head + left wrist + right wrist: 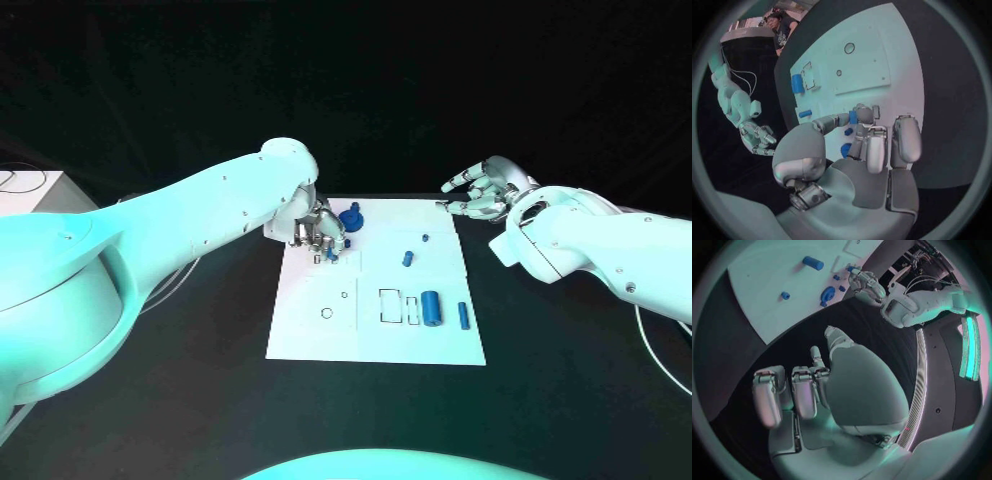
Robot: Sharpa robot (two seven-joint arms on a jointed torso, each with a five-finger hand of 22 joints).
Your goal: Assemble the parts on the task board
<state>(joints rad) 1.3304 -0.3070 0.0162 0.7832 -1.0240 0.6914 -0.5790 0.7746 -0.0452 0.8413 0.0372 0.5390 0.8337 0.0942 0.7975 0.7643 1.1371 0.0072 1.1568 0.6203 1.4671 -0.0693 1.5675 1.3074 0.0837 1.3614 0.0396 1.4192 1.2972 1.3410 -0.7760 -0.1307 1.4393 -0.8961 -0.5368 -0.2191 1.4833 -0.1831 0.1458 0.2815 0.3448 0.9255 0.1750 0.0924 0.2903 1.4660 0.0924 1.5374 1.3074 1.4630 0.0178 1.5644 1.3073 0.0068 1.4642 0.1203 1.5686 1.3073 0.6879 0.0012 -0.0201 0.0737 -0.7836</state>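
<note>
Left hand (pixel 320 232) first: on my head view it sits over the upper left part of the task board (pixel 310 335), fingers pointing down, and the left wrist view shows a small blue part (pixel 853 117) pinched between its thumb and a finger, the other fingers curled close beside it. My right hand (pixel 483 190) hangs just off the board's upper right corner, above the black surface (pixel 577 400), fingers loosely spread and holding nothing; the right wrist view confirms its palm (pixel 848 385) is bare. On the board I see a round blue piece (pixel 352 215) near the top edge, just beside the left hand, two small blue parts (pixel 410 258) toward the upper middle, and lower right of centre a thick blue cylinder (pixel 431 306) with a thinner blue pin (pixel 463 315) beside it, both lying flat next to a rectangular outline (pixel 391 305).
</note>
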